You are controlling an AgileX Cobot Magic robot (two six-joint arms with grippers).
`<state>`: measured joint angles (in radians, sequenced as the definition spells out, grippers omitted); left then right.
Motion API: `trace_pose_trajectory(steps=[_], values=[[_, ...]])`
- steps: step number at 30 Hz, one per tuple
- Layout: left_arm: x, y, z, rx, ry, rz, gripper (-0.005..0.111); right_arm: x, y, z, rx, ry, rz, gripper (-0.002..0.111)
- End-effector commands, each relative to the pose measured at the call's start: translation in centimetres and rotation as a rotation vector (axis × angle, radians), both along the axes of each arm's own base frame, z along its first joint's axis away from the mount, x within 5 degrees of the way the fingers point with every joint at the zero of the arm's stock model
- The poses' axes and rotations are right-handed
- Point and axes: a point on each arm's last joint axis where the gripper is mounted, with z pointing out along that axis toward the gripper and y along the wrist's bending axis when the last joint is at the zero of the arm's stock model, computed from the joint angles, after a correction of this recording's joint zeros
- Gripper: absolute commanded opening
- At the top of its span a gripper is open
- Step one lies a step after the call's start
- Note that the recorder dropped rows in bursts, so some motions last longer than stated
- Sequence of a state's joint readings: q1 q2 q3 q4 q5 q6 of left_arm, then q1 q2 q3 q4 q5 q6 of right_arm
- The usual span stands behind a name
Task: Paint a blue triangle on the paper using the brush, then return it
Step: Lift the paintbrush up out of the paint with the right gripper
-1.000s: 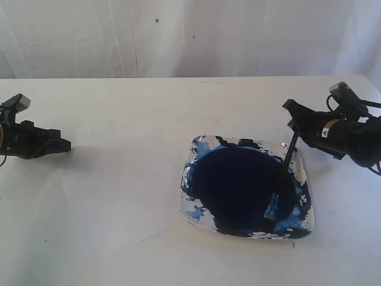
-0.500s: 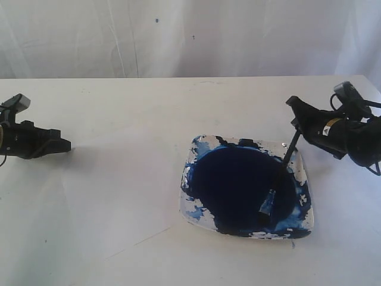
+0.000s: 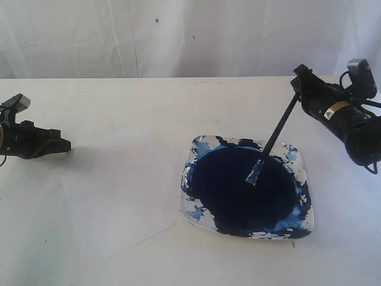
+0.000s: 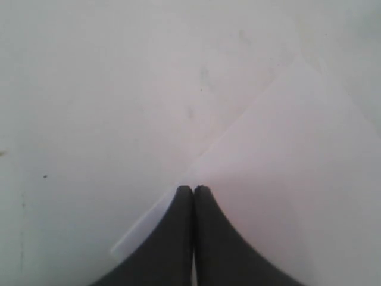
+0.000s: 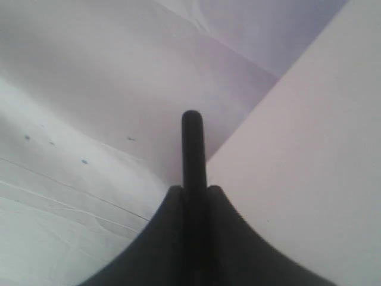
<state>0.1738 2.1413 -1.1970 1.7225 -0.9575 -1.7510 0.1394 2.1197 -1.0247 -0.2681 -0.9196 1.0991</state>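
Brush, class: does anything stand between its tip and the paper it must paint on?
Nothing visible does. The brush, held in the right pincer, only has to cross the rim of the paint dish to reach the paper.

Long slim black-handled paintbrush (image 3: 272, 141) w/ silvery ferrule, blue-stained tip: in air, tilted, tip over navy paint pool (image 3: 238, 190). Thin white paper sheet (image 3: 119, 202): flat on table, left of pool.

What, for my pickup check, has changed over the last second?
The right gripper rose and drew back, jaws shut on the brush, tilting it flatter. Its bristle end swung from the near edge of the paint dish toward its middle. The left gripper and dish stayed put.
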Motion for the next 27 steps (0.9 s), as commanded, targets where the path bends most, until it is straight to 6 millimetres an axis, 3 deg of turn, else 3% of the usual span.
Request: trace_pose_trajectory(steps=[1, 8, 23, 27], values=[[0.1, 0.1, 0.1, 0.014, -0.005, -0.002, 0.000, 0.1, 0.1, 1.1, 0.051, -0.112, 0.008, 0.000], [0.1, 0.1, 0.1, 0.014, -0.005, -0.002, 0.000, -0.1, 0.0, 2.7, 0.079, -0.294, 0.009, 0.000], [0.1, 0.1, 0.1, 0.014, -0.005, -0.002, 0.000, 0.3, -2.0, 2.8, 0.028, -0.319, -0.217, 0.000], [0.1, 0.1, 0.1, 0.014, -0.005, -0.002, 0.000, 0.5, -3.4, 2.8, 0.032, -0.316, -0.289, 0.000]])
